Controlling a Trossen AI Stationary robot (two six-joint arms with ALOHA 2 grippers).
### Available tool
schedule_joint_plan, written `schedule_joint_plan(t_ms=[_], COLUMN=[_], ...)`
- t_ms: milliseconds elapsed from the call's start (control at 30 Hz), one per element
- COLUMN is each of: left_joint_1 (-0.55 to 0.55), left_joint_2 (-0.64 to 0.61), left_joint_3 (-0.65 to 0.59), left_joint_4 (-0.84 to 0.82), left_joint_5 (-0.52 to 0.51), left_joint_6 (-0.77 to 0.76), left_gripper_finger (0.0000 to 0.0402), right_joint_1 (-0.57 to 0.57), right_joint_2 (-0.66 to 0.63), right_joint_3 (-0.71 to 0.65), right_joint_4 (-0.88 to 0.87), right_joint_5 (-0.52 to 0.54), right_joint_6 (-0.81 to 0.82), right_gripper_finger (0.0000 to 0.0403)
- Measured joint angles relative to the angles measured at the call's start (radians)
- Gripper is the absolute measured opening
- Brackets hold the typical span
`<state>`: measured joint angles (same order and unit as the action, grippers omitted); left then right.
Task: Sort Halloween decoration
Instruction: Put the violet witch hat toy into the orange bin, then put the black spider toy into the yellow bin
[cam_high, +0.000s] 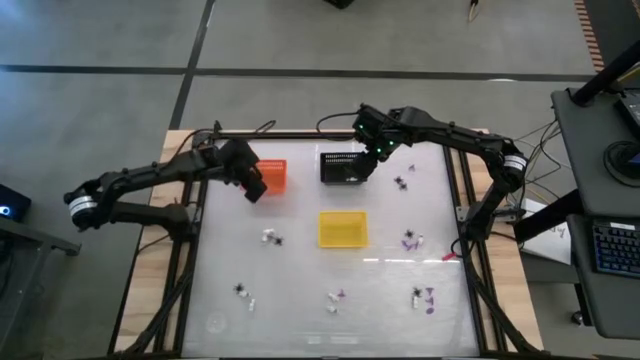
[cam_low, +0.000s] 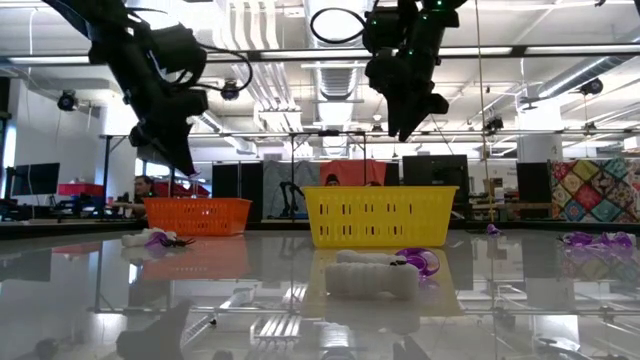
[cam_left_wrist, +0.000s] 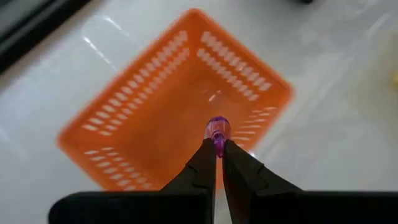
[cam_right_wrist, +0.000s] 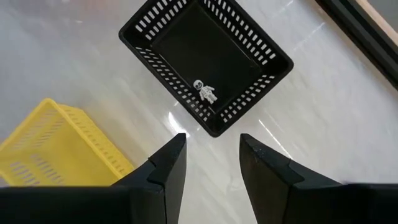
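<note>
The left gripper (cam_left_wrist: 219, 148), fingers clenched on a purple piece (cam_left_wrist: 217, 129), hangs directly above the orange basket (cam_left_wrist: 143, 112); the right gripper (cam_right_wrist: 211, 149), fingers released, hovers beside the black basket (cam_right_wrist: 249, 37).

Orange basket (cam_high: 273, 175), black basket (cam_high: 345, 167), yellow basket (cam_high: 342, 229) amid scattered decorations (cam_high: 272, 238).

Skeleton piece (cam_right_wrist: 205, 91) in rear basket (cam_right_wrist: 261, 46).
</note>
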<state>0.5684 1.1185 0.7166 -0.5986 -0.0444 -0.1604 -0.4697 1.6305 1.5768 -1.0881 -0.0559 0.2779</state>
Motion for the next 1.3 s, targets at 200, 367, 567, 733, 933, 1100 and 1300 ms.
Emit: schedule_joint_plan(t_ms=[200, 367, 567, 733, 933, 1100, 1300], left_joint_1=[0.070, 0.095, 0.104, 0.106, 0.106, 0.106, 0.105], left_joint_2=[0.040, 0.073, 0.101, 0.107, 0.071, 0.007, -0.059], left_joint_3=[0.000, 0.000, 0.001, 0.001, 0.001, 0.001, 0.001], left_joint_4=[0.010, 0.041, 0.050, 0.053, 0.053, 0.037, -0.036], left_joint_5=[0.001, 0.002, 0.003, 0.004, 0.017, 0.129, 0.272], left_joint_6=[0.111, 0.160, 0.207, 0.231, 0.231, 0.228, 0.222], left_gripper_finger=[0.0000, 0.0005, 0.0034, 0.0058, 0.0078, 0.0082, 0.0082], right_joint_1=[0.007, 0.008, 0.008, 0.007, 0.008, 0.015, 0.071], right_joint_2=[0.000, 0.000, 0.000, 0.000, 0.000, 0.002, 0.005], right_joint_3=[0.000, 0.000, 0.000, 0.000, 0.000, 0.000, -0.003], right_joint_4=[0.000, 0.001, 0.006, 0.010, 0.022, 0.022, 0.013], right_joint_5=[0.002, 0.004, 0.004, 0.005, 0.004, -0.004, -0.052], right_joint_6=[0.021, 0.060, 0.074, 0.080, 0.079, 0.080, 0.075], right_gripper_finger=[0.0133, 0.0132, 0.0132, 0.0136, 0.0138, 0.0134, 0.0130])
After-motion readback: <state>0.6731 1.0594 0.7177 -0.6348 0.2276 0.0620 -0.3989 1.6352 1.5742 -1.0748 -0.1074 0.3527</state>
